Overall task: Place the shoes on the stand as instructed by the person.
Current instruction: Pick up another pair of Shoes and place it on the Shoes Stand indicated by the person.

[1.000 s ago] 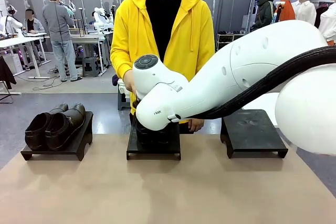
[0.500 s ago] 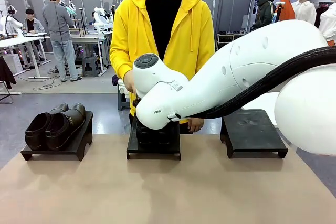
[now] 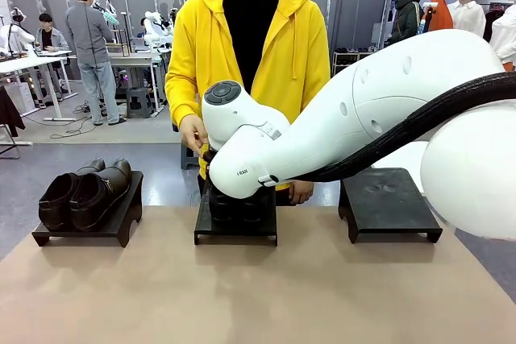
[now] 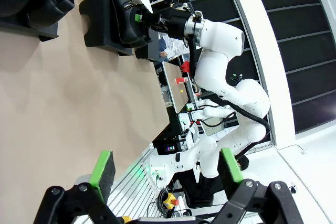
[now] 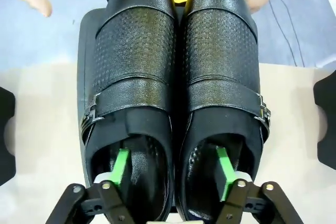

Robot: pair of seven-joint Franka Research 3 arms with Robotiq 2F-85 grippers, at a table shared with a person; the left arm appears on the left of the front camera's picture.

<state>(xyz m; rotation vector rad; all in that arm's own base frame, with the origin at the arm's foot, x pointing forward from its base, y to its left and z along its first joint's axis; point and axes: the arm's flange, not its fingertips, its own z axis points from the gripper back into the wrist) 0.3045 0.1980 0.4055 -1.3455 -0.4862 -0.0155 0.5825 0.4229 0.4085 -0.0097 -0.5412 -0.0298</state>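
Right hand (image 5: 173,174) spread wide, one finger inside each shoe of the pair (image 5: 173,77) on the middle stand (image 5: 86,35).

Bare right stand (image 3: 390,199); shoes (image 3: 85,191) on left stand (image 3: 121,219).

The right arm (image 3: 355,118) reaches across the bench (image 3: 258,296) over the middle stand (image 3: 235,227). 2 black shoes (image 3: 85,192) sit on the left stand (image 3: 89,223); the person (image 3: 250,46) stands behind.
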